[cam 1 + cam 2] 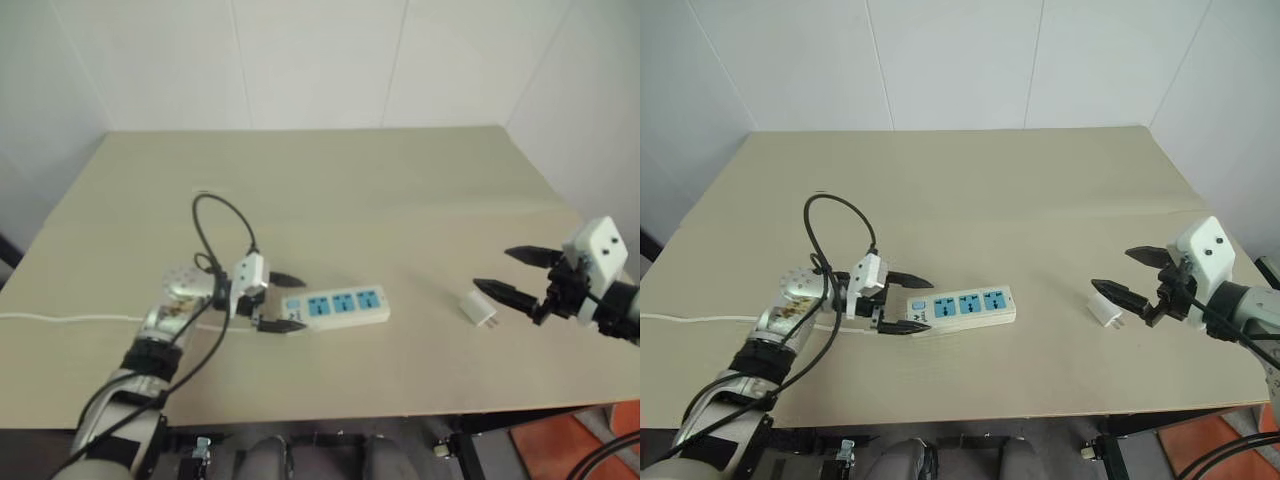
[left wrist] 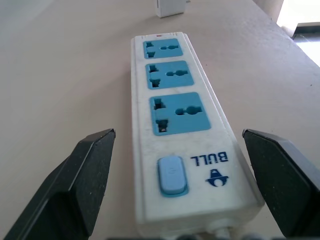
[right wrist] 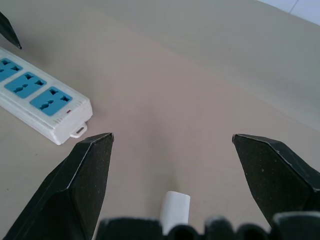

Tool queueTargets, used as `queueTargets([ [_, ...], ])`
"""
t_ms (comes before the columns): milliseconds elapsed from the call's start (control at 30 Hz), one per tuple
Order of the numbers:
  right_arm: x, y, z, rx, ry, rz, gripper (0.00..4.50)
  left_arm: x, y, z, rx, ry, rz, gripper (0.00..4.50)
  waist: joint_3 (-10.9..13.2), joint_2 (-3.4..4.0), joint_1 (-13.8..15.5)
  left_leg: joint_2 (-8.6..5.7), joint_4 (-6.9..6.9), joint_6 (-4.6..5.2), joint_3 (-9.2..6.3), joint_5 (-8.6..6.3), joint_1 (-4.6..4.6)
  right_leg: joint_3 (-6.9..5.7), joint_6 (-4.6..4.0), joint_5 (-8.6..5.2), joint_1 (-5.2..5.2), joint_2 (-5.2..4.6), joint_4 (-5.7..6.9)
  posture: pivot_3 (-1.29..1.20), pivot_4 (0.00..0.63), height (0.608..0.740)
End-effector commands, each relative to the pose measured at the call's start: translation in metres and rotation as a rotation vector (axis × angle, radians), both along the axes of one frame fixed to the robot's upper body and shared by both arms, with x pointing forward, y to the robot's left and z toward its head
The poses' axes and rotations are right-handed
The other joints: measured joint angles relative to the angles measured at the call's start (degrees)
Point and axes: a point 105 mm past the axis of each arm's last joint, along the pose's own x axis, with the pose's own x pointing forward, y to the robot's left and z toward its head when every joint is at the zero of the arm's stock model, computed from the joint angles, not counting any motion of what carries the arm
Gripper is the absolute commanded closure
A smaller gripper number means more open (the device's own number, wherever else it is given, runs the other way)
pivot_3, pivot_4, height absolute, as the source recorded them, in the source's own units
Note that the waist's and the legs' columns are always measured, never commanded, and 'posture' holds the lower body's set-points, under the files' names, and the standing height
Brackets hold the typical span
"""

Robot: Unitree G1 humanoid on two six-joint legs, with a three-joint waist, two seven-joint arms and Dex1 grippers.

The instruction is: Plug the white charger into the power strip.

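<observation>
The power strip (image 1: 335,305) lies flat near the front middle of the table, its three blue outlet faces up and its switch end (image 2: 172,175) towards my left arm. My left gripper (image 1: 302,303) is open, one black finger on each side of that switch end; I cannot tell whether they touch it. The white charger (image 1: 478,307) rests on the table to the right of the strip, apart from it. My right gripper (image 1: 1111,268) hangs open just above and to the right of the charger, with the charger (image 3: 175,210) well below its fingers and nothing held.
The beige table (image 1: 350,190) ends at a front edge close below the strip. A thin white cord (image 1: 60,319) runs left from the strip. A black cable loop (image 1: 215,215) arches over my left wrist. White walls stand behind the table.
</observation>
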Motion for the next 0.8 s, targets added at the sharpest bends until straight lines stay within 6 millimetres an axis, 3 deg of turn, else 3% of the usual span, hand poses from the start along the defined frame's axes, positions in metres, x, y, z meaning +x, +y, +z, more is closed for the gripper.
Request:
queueTargets([
  [33, -0.003, 0.005, 0.011, 0.006, -0.037, 0.018, 0.00, -0.001, -0.004, -0.007, -0.004, -0.023, 0.011, 0.07, 0.00, 0.00, -0.02, 0.01, 0.00, 0.00, 0.00, 0.00, 0.00, 0.00, 0.00, 0.00, 0.00, 0.00, 0.01, 0.00, 0.150, 0.740],
  [333, -0.004, 0.007, 0.012, 0.009, -0.035, 0.025, 0.00, 0.006, -0.009, -0.009, -0.075, -0.016, 0.084, 0.07, -0.01, 0.01, 0.88, 0.02, 0.03, 0.00, -0.02, 0.00, 0.02, -0.01, 0.00, 0.00, 0.04, -0.02, 0.01, 0.00, 0.150, 0.740],
  [800, -0.002, 0.007, 0.014, -0.001, -0.032, 0.040, 0.00, -0.003, -0.008, -0.019, -0.113, 0.037, 0.074, 0.07, -0.01, 0.02, 1.05, 0.00, 0.02, 0.00, -0.02, 0.00, 0.02, -0.01, 0.00, 0.00, 0.03, -0.02, -0.01, 0.00, 0.150, 0.740],
])
